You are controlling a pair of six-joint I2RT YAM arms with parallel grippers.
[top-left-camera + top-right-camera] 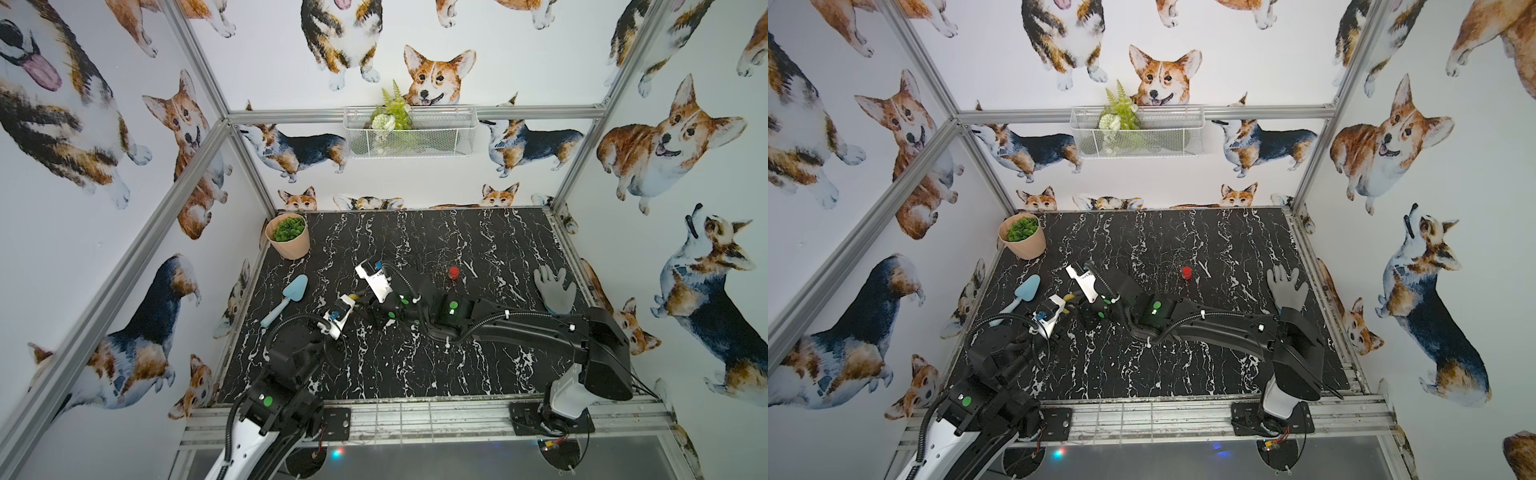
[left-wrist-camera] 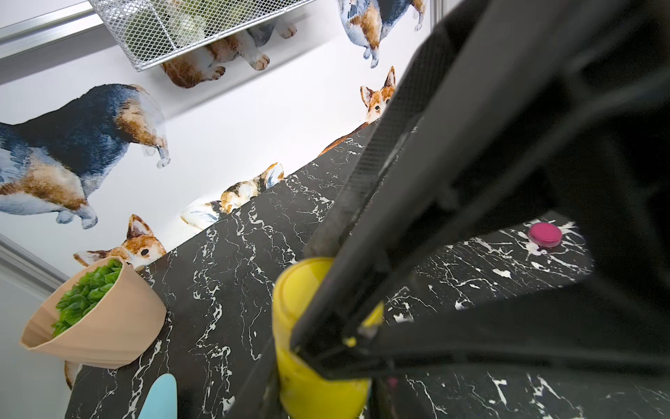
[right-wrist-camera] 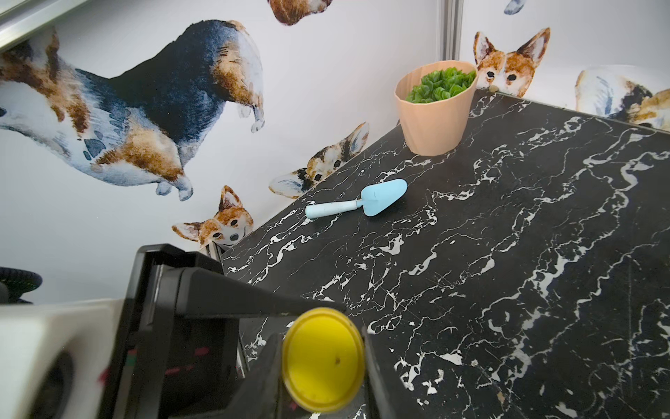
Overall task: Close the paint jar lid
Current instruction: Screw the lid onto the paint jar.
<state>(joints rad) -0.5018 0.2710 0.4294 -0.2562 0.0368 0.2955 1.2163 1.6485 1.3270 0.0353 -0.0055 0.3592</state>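
A yellow paint jar (image 2: 308,377) stands left of the table's middle, and my left gripper (image 2: 319,393) is shut on its body from the near side. A yellow lid (image 3: 322,361) sits on top of the jar. My right gripper (image 3: 322,362) reaches down over it, one finger pressed against each side of the lid's rim. In both top views only a sliver of the yellow jar (image 1: 354,296) (image 1: 1070,297) shows between the two wrists. The joint between lid and jar is hidden by the right gripper's black fingers (image 2: 362,225).
A small red jar (image 1: 454,272) stands behind the right arm. A peach plant pot (image 1: 289,239) sits at the back left, with a blue trowel (image 1: 286,299) near the left edge. A grey glove (image 1: 555,291) lies at the right. A wire basket (image 1: 409,131) hangs on the back wall.
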